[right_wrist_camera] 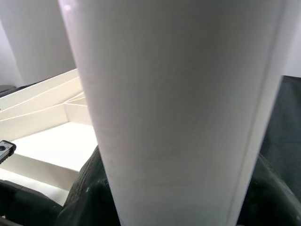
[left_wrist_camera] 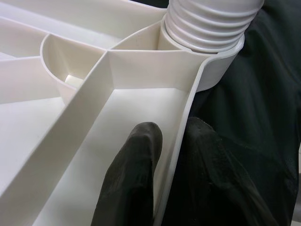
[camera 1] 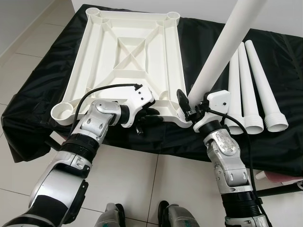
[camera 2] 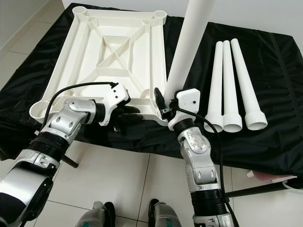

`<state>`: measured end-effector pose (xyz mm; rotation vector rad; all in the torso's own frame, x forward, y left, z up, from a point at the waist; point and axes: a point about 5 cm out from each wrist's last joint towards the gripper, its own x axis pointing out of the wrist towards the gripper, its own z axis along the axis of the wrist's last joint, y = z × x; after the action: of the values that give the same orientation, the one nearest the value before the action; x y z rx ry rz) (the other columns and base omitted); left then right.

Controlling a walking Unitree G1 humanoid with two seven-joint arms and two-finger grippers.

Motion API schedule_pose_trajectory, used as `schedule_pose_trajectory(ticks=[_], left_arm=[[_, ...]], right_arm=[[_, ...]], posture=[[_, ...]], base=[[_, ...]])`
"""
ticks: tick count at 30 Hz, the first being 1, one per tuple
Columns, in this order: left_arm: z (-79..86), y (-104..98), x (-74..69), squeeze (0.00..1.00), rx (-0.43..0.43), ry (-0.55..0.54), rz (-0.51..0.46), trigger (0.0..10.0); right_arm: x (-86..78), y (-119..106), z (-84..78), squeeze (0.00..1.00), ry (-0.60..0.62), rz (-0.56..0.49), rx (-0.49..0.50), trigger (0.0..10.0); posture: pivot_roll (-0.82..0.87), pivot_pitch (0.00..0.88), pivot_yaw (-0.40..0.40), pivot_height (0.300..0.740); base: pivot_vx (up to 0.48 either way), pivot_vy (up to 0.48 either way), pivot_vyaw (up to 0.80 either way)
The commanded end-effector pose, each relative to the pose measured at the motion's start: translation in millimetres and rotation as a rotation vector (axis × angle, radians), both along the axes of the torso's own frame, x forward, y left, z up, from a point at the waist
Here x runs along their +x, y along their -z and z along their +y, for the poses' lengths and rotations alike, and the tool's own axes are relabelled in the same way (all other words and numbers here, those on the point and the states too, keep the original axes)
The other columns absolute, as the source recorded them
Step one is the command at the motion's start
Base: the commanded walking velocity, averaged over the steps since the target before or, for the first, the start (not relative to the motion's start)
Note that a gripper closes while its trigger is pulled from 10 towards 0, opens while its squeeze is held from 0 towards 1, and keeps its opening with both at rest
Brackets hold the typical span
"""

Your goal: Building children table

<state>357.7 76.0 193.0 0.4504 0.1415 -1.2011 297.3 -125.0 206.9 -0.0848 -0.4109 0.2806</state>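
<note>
The white tabletop (camera 1: 128, 52) lies upside down on a black cloth, ribs facing up. My left gripper (camera 1: 149, 116) is shut on its near rim (left_wrist_camera: 181, 141), one black finger (left_wrist_camera: 136, 179) inside the rim and the other outside. A long white leg (camera 1: 222, 52) rises tilted from the near right corner, with my right gripper (camera 1: 191, 101) shut around its lower part. The leg's threaded end (left_wrist_camera: 211, 23) sits in the corner socket (left_wrist_camera: 221, 66). In the right wrist view the leg (right_wrist_camera: 178, 108) runs between the dark fingers (right_wrist_camera: 89, 188).
Three spare white legs (camera 1: 248, 85) lie side by side on the cloth to the right. The near left corner socket (camera 1: 64, 113) is open. The black cloth (camera 1: 284, 142) hangs over the front edge above a tiled floor (camera 1: 132, 179). A pink item (camera 1: 279, 177) sits low at the right.
</note>
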Motion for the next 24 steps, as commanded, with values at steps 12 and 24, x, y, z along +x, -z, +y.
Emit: schedule_pose_trajectory(ticks=[12,24], left_arm=[[-1.8,-2.8,-1.0,0.00,-0.032,0.005,0.001,10.0],[-2.1,-3.7,-1.3,0.00,-0.031,0.010,0.000,10.0]], right_arm=[[1.5,16.7,-2.4,0.00,0.122,0.083,0.018,10.0],[-0.4,22.2,-1.1,0.00,0.226,0.103,0.061,10.0]], posture=[[-0.05,0.213,-0.007,0.740],[-0.05,0.213,-0.004,0.740]], base=[[0.000,0.000,0.00],[0.000,0.000,0.00]])
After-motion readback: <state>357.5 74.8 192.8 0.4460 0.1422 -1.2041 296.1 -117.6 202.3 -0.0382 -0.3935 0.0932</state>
